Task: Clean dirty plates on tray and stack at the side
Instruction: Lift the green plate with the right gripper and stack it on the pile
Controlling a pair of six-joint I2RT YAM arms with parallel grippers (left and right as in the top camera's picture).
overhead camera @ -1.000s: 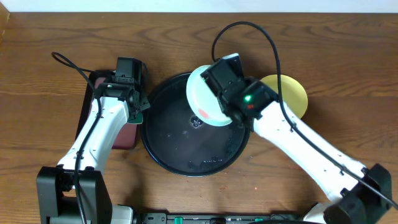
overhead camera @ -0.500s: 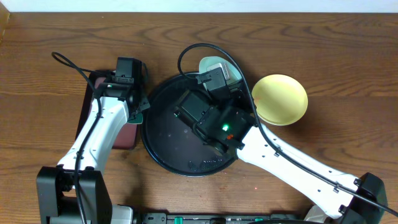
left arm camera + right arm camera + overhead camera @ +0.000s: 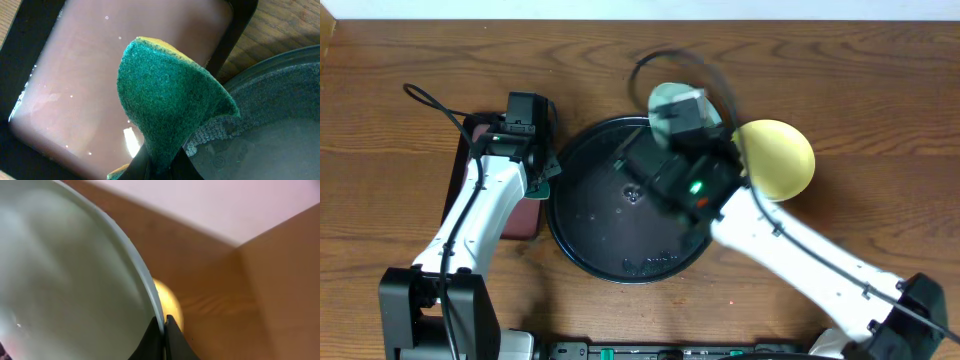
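The right gripper point(image 3: 162, 334) is pressed together on the rim of a mint plate point(image 3: 75, 280), holding it up at the far right edge of the round black tray point(image 3: 582, 235). The left gripper point(image 3: 161, 162) pinches a folded green sponge point(image 3: 170, 100) over the small rectangular tray point(image 3: 241, 30), just left of the round one.

A yellow plate point(image 3: 782, 160) lies on the bare tabletop point(image 3: 880, 110) to the right, so I'd say one is set aside and the mint one is next. The round tray looks bare of plates, and I see only two plates.

The overhead view blurs the mint plate; the right wrist view shows the grip plainly, with the yellow plate just beyond. Only the left wrist view shows the sponge clearly
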